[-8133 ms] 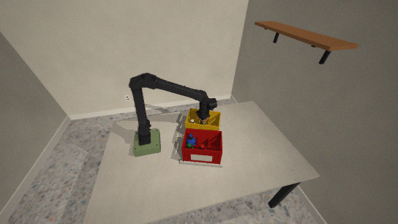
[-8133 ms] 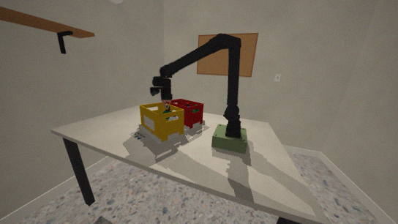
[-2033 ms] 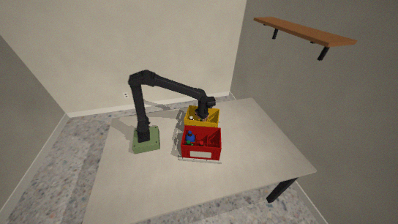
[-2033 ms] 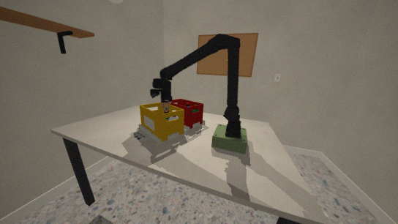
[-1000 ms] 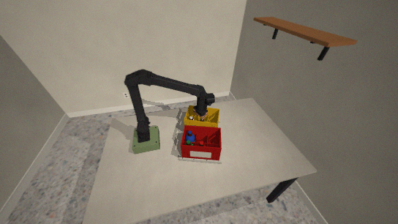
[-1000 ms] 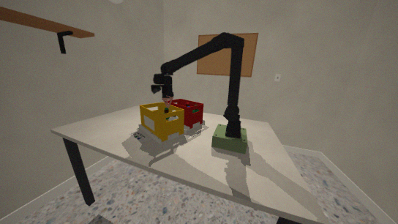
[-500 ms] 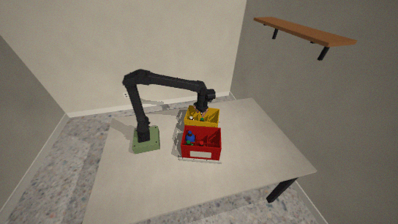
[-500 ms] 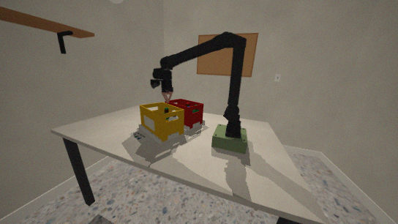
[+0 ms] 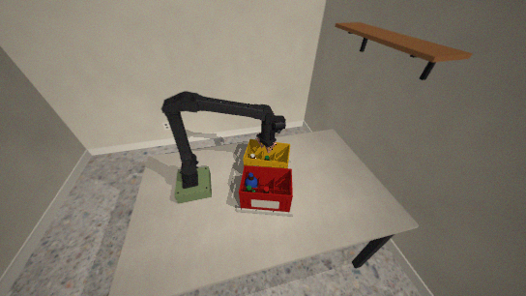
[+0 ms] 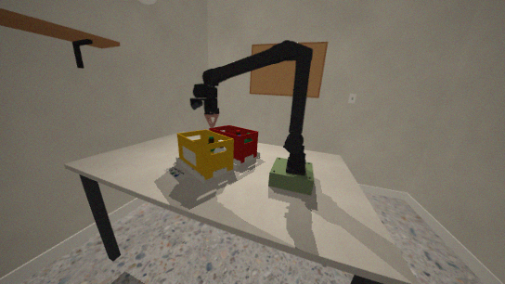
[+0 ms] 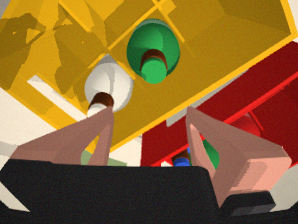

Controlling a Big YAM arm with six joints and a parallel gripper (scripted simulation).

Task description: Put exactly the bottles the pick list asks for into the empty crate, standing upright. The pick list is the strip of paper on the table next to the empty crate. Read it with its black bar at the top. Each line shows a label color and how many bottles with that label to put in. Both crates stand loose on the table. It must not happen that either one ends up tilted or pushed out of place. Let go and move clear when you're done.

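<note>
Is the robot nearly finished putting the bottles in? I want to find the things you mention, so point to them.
Two bottles, green (image 11: 153, 42) and white (image 11: 108, 82), already stand in the yellow crate (image 9: 266, 163) (image 10: 209, 160) (image 11: 235, 65). The open hand (image 9: 267, 149) (image 10: 212, 126) (image 11: 149, 113) holds nothing. I can't read the list, so what's left is unclear.

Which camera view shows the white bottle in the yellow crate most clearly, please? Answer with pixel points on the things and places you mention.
The wrist view: the white bottle with a brown neck band (image 11: 109, 85) (image 9: 252, 156) appears large there, its shoulder visible. The top view shows only its small top; the exterior view, mostly crate wall.
</note>
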